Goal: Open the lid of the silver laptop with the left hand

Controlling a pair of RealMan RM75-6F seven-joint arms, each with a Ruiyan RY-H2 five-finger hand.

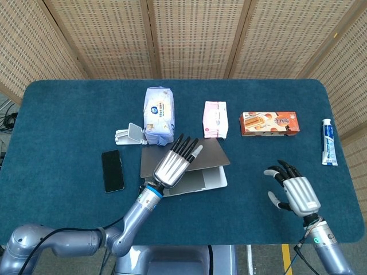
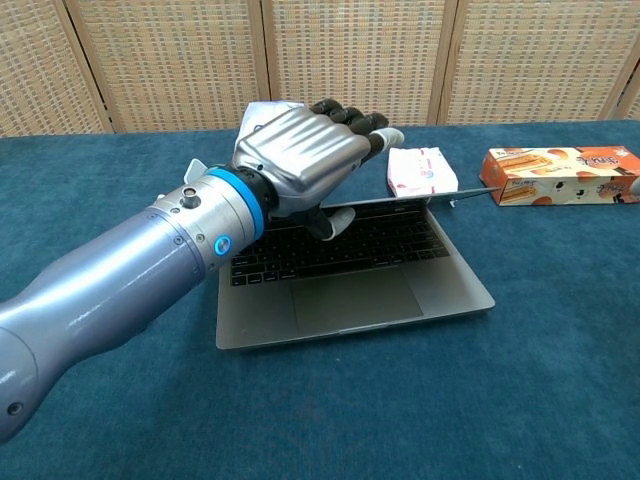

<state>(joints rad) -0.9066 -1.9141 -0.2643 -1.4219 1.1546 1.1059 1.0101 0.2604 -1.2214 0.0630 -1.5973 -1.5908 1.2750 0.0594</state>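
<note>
The silver laptop (image 2: 350,290) sits mid-worktop (image 1: 69,114), its lid (image 1: 203,153) partly raised; the left hand (image 2: 300,160) holds the lid's front edge, fingers (image 2: 350,118) on top, thumb beneath; the right hand (image 1: 295,192) hovers well apart, fingers spread, holding nothing

Blue table (image 1: 69,120): laptop (image 2: 350,285), phone (image 1: 112,171)
</note>
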